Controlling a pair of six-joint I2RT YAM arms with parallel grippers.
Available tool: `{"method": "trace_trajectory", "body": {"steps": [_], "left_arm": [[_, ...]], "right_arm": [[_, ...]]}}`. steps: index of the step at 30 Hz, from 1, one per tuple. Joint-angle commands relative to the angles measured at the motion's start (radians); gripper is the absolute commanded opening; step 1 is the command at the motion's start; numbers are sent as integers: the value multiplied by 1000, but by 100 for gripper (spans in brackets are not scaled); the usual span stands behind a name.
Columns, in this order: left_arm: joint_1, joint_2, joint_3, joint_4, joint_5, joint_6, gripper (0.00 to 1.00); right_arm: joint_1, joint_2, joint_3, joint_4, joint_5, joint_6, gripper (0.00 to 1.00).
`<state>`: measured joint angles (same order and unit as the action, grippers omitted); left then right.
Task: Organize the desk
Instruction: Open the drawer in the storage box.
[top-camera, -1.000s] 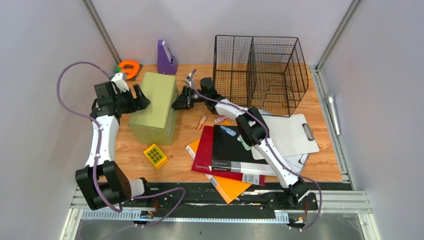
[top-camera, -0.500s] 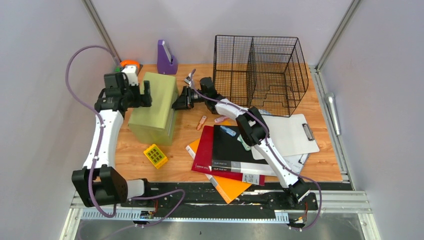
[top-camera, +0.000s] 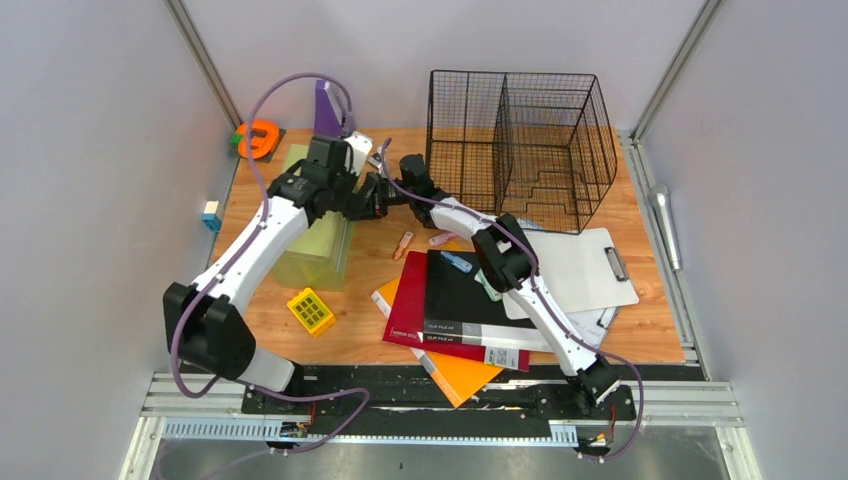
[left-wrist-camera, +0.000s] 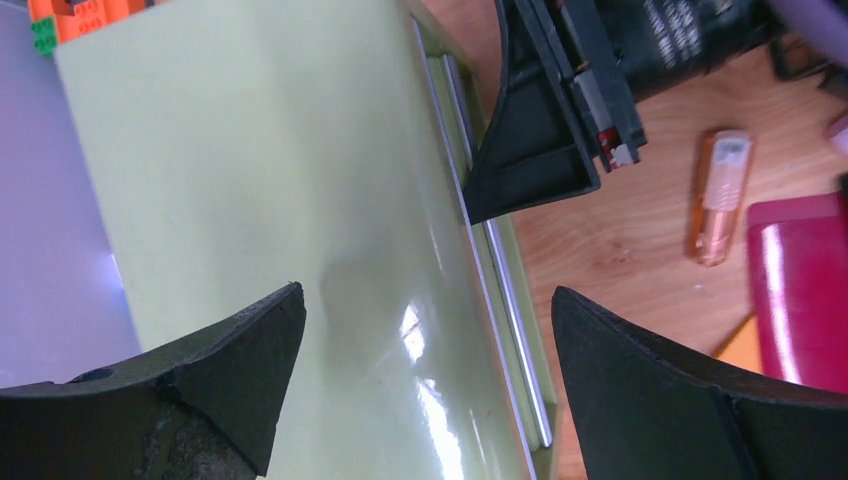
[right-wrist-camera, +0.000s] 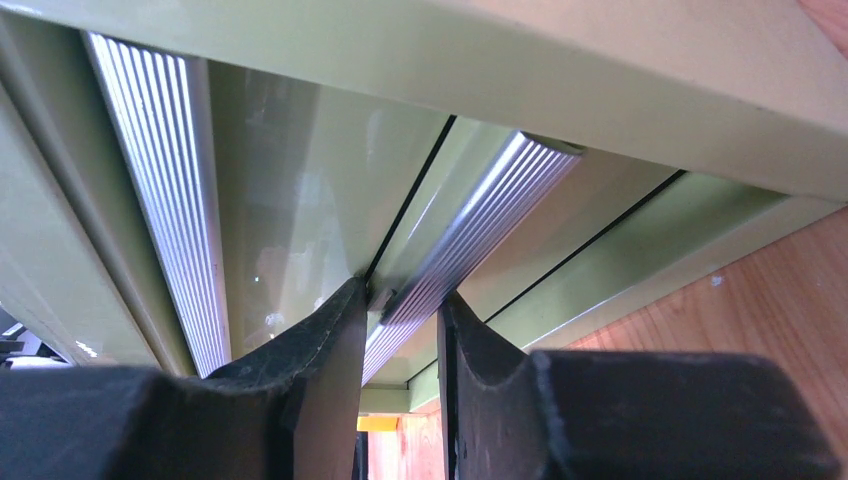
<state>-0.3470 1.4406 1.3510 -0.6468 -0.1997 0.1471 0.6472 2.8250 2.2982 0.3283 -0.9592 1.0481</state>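
While the desk (top-camera: 650, 320) is far from tidy, you have both arms at the pale green drawer box (top-camera: 312, 258), which stands at the far left of the wood top. On the left, the left gripper (left-wrist-camera: 425, 292) hangs spread wide above the box's flat top, holding nothing. Just right of it, the right gripper (right-wrist-camera: 402, 290) is pinched on the ribbed silver handle (right-wrist-camera: 470, 240) on the box's right-hand face, so I judge that the step in hand is working a drawer. Whether the drawer has moved I cannot tell. Little looks finished. A yellow block (top-camera: 310, 311) lies loose near the box and a small orange stick (top-camera: 403, 244) lies on bare wood to its right. In the middle a red folder (top-camera: 405, 300), a black clip file (top-camera: 465, 300) and an orange folder (top-camera: 462, 378) sit in a skewed, overlapping heap, with the orange one overhanging the near edge. Further right a clipboard (top-camera: 575, 265) lies flat, and the wire basket (top-camera: 520, 125) at the far right holds none of these, as far as I can see.
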Motion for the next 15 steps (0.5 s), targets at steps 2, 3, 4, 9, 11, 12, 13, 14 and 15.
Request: {"method": "trace_trajectory", "body": {"steps": [2, 3, 4, 9, 11, 12, 13, 14, 15], "left_arm": [[-50, 43, -20, 30, -242, 86, 100], [-51, 45, -33, 38, -257, 96, 100], [-52, 46, -41, 42, -297, 118, 100], [-52, 16, -125, 104, -411, 210, 100], [-53, -7, -146, 110, -428, 219, 100], [-51, -10, -150, 109, -436, 222, 100], [-51, -14, -156, 109, -440, 227, 100], [-50, -16, -162, 111, -447, 229, 100], [-47, -18, -165, 112, -450, 235, 100]], "right_arm": [[5, 120, -65, -98, -73, -70, 0], [5, 119, -67, -98, -74, -69, 0], [5, 117, -68, -98, -74, -72, 0], [1, 107, -84, -98, -72, -82, 0], [-1, 105, -90, -98, -70, -89, 0], [-1, 104, -93, -98, -71, -93, 0], [-3, 101, -96, -98, -72, -95, 0], [-4, 97, -101, -98, -74, -98, 0], [-4, 94, -107, -98, -74, -102, 0]]}}
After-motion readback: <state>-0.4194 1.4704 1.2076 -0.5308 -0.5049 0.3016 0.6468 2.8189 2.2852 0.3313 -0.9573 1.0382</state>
